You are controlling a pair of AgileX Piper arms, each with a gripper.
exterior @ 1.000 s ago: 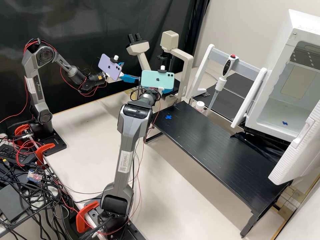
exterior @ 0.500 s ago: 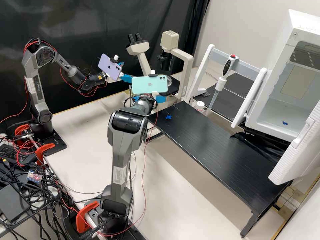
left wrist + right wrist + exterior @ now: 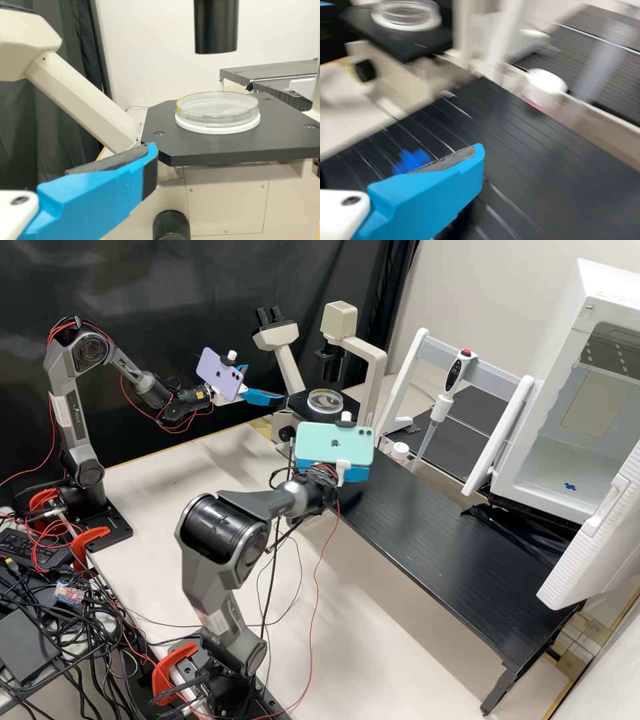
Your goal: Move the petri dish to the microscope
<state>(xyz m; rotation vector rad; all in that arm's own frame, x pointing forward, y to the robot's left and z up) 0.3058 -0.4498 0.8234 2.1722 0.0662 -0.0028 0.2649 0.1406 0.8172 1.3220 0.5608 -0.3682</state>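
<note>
The clear petri dish lies flat on the microscope's black stage, under its dark vertical tube. In the left wrist view the dish sits on a white ring; the right wrist view shows the dish blurred. My left gripper is left of the stage, open, apart from the dish; the same gripper shows one blue finger before the stage edge. My right gripper stands open over the black stand's near-microscope end. In its wrist view, this gripper has one finger above the stand, clear of the dish.
The long black stand bears a blue cross mark. Beyond it are a white-capped bottle and a pipette on a white rack. The white open-doored incubator is at the right.
My right gripper has drawn back from the stage toward the black stand, down and rightward in the high view, and the dish on the stage has come into sight. The left arm has kept still.
</note>
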